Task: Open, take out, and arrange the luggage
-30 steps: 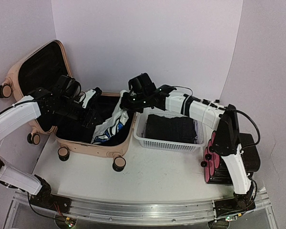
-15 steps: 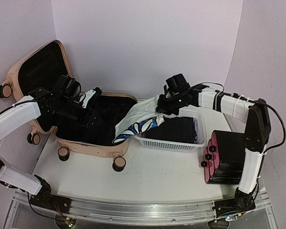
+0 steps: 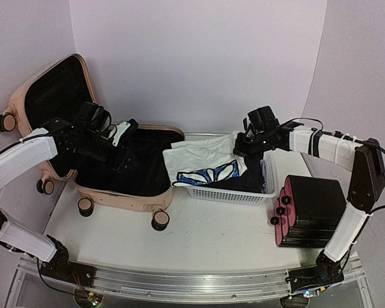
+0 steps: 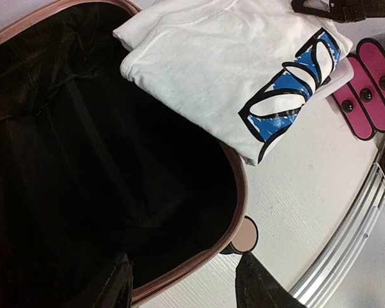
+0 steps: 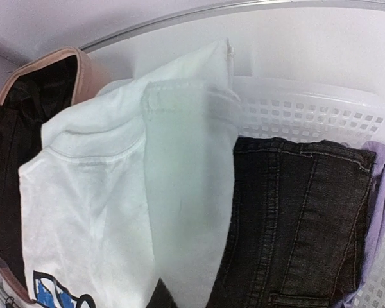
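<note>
Lavender walls (image 3: 199,58), white table (image 3: 212,224). Top view: luggage (image 3: 125,196) sits at the left end of the table, open, lid (image 3: 51,90) tilted up against the left wall, base flat with its wheels toward the near edge. Left gripper (image 3: 124,144) hangs over the open base, holding nothing. Right gripper (image 3: 240,142) is above the far edge of the basket (image 3: 228,194), which stands just right of the luggage. It is clamped on one end of a white shirt (image 3: 202,163) with a blue and black print. Shirt spans from the right rim of the luggage across to the basket, partly covering dark jeans (image 3: 247,183) inside. Black and pink case (image 3: 311,205) sits right of the basket, near the right arm. Left wrist view: black lining (image 4: 96,160) of the luggage (image 4: 240,186) fills most of the frame and the base looks empty. Shirt (image 4: 218,70) lies over its rim at the top, one wheel (image 4: 244,234) shows under the rim. Left gripper (image 4: 186,282) has its fingers (image 4: 119,285) apart, with the rim below the gap. Case (image 4: 366,90) is at the right edge. Right wrist view: shirt (image 5: 115,192) fills the left and centre, running up to the lens; fingers are hidden here. Jeans (image 5: 289,212) lie folded in the basket (image 5: 308,109), with a purple garment (image 5: 378,192) against its right wall. Luggage rim (image 5: 58,64) is at the upper left.
</note>
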Robot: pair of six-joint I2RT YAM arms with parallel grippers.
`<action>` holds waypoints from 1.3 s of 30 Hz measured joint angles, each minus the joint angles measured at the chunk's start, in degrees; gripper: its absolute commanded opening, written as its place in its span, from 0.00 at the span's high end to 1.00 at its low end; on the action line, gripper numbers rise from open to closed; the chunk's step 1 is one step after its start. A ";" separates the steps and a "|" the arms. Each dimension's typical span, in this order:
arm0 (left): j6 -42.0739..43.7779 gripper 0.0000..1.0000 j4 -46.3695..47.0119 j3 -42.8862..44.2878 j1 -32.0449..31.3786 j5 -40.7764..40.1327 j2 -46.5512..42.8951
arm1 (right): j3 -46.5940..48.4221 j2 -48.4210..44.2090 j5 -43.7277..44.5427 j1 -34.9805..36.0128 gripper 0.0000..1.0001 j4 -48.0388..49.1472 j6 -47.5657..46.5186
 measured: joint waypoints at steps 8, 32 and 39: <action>-0.07 0.45 -0.11 0.02 0.00 0.04 -0.04 | -8.31 -0.52 5.11 -0.22 1.00 7.67 -1.70; -0.35 0.46 -1.03 0.02 0.00 0.04 -1.25 | -25.20 -7.13 19.08 -0.26 1.00 22.71 -4.15; -0.46 0.46 -1.05 0.02 0.00 0.07 -1.57 | -26.36 -8.68 20.74 -0.26 0.98 22.43 -3.23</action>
